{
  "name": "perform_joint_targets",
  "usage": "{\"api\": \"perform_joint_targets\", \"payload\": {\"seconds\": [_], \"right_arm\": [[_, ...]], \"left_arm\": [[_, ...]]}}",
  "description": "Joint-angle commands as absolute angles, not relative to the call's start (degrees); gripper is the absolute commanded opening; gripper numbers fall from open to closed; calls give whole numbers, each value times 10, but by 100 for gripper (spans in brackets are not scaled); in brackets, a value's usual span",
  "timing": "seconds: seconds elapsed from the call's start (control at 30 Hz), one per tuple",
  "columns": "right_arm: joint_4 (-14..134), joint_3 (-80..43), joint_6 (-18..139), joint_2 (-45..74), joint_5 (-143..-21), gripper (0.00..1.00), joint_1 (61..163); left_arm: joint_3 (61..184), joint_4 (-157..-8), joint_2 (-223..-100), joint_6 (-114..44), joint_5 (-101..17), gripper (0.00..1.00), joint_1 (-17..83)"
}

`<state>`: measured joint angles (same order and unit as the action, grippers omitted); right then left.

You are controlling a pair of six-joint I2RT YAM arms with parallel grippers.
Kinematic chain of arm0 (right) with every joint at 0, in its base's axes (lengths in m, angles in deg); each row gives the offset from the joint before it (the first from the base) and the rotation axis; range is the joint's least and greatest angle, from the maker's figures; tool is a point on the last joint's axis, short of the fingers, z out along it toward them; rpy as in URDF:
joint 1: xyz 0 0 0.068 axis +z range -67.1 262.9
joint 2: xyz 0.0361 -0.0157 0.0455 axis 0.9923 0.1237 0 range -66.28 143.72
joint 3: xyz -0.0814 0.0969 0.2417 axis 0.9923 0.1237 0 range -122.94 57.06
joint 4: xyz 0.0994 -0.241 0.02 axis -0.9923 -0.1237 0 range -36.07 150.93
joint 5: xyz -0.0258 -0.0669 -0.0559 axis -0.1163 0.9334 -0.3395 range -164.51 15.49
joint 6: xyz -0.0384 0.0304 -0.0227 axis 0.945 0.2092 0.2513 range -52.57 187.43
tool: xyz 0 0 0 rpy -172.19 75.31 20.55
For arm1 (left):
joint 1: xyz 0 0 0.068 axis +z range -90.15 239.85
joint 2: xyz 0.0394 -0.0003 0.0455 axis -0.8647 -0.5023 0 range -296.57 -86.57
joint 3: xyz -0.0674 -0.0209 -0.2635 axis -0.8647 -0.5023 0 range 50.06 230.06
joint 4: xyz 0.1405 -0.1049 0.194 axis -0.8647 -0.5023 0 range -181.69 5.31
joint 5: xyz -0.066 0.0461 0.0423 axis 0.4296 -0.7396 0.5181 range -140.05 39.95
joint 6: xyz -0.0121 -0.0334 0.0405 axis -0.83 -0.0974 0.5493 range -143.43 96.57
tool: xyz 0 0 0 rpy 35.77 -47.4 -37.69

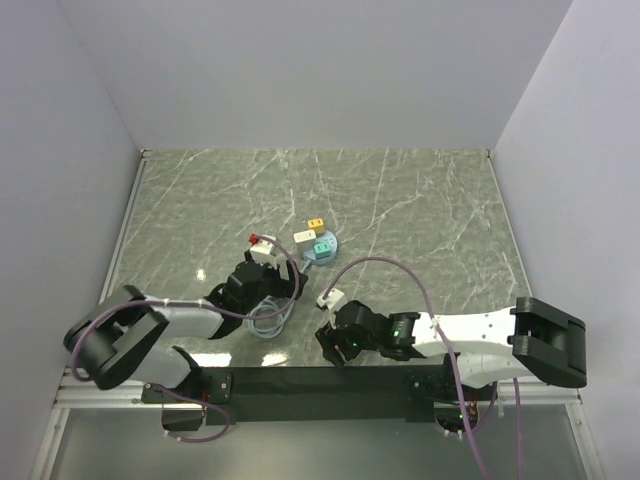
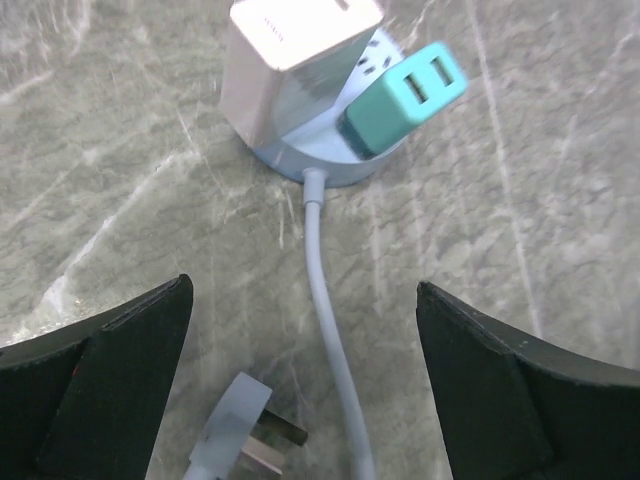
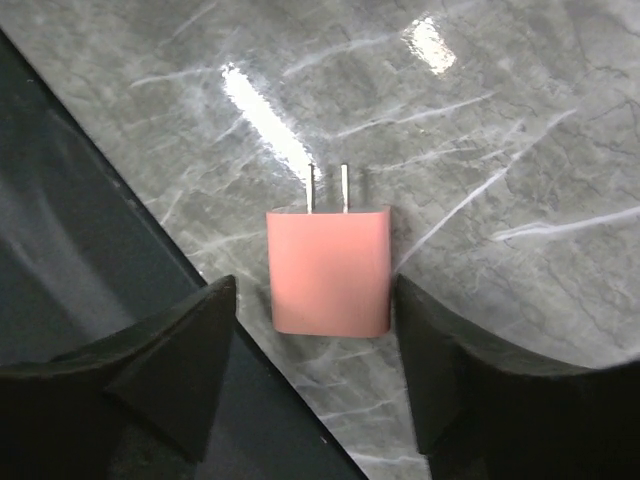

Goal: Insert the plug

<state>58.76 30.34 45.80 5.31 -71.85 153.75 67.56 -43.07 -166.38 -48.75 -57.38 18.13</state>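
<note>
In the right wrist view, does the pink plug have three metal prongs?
No, the pink plug shows only two flat metal prongs, side by side on its far edge.

In the left wrist view we lose the top of the white adapter (image 2: 300,60) past the picture's top edge. The round socket hub (image 2: 330,172) is mostly hidden under it and the blurred teal adapter (image 2: 405,95). The cable (image 2: 332,340) and the white plug (image 2: 240,445) run off the bottom edge. From above, the pink plug (image 3: 328,270) near the bench's front edge is hidden under the right gripper (image 1: 330,345).
</note>
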Motion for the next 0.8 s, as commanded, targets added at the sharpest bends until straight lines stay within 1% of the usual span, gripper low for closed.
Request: {"api": "perform_joint_targets", "payload": {"seconds": [0.0, 0.03, 0.07, 0.13, 0.17, 0.2, 0.33, 0.37, 0.47, 0.63, 0.77], "right_arm": [[592, 274, 452, 62, -676, 69, 1546], [589, 273, 451, 67, -671, 65, 1547], [587, 269, 452, 70, -669, 52, 1547], [580, 265, 452, 75, -665, 45, 1548], [576, 257, 453, 75, -656, 38, 1549], [571, 252, 459, 72, -651, 36, 1550], [530, 231, 487, 10, -626, 33, 1557], [526, 224, 498, -2, -621, 32, 1558], [492, 207, 525, -43, -607, 29, 1560], [455, 197, 562, -96, -588, 28, 1564], [441, 194, 579, -114, -566, 27, 1570]], "left_arm": [[666, -447, -1618, -504, -570, 99, 177], [666, -452, -1602, -505, -554, 98, 177], [663, -454, -1595, -507, -542, 98, 177], [662, -452, -1575, -516, -496, 97, 178], [659, -452, -1570, -519, -479, 97, 177], [659, -455, -1563, -524, -459, 97, 177], [669, -502, -1523, -543, -389, 98, 177], [665, -503, -1514, -547, -350, 98, 177], [653, -497, -1468, -569, -298, 99, 178], [635, -450, -1402, -604, -192, 99, 192], [625, -408, -1398, -637, -130, 99, 198]]}}
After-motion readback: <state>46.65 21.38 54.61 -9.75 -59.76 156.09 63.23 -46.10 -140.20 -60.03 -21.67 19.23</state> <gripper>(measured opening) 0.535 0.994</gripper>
